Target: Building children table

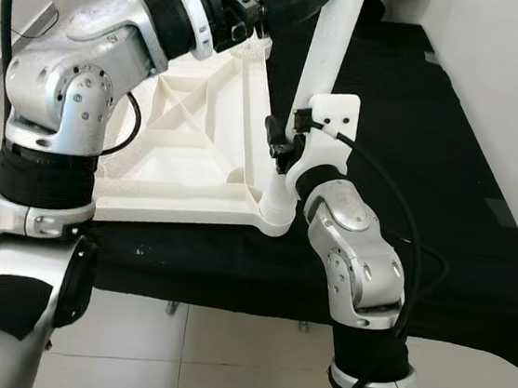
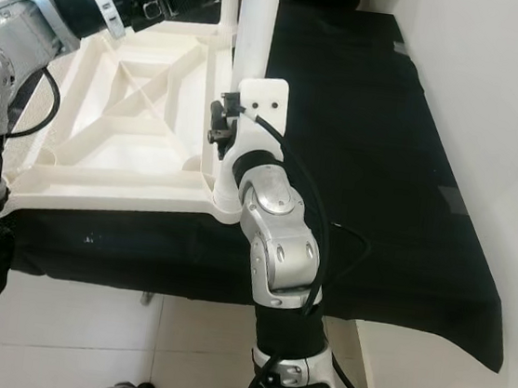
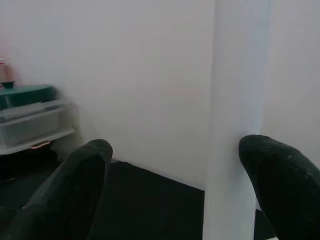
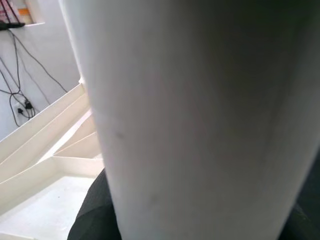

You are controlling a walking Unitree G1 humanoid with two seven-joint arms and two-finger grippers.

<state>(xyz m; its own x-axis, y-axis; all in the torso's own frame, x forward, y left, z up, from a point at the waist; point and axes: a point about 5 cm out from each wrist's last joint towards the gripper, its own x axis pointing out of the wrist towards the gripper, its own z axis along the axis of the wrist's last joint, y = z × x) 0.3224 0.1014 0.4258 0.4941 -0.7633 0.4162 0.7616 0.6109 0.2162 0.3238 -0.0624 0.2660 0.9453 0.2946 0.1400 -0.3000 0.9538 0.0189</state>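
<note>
The white plastic children's table top (image 1: 189, 149) lay upside down on the black-covered desk (image 1: 413, 155), its ribbed underside facing up, with one corner close to the desk's near edge. A white table leg (image 1: 323, 61) stood upright in the socket at that near corner, leaning slightly.

The right gripper (image 1: 286, 164) was low on the leg, just above the socket; in the right wrist view the leg (image 4: 200, 120) sat very close between its dark fingers (image 4: 92, 210), so the jaws appeared closed around it, though the contact itself could not be seen clearly.

The left gripper (image 3: 175, 165) was raised higher up the same leg. In the left wrist view its jaws stood wide apart, with one black fingertip (image 3: 277, 175) touching the side of the leg (image 3: 235, 120) and the other fingertip (image 3: 75, 180) well clear of it, gripping nothing.

Beyond the desk was a white wall (image 3: 130, 75), and a clear plastic storage box (image 3: 30, 122) with a green lid stood against it.
</note>
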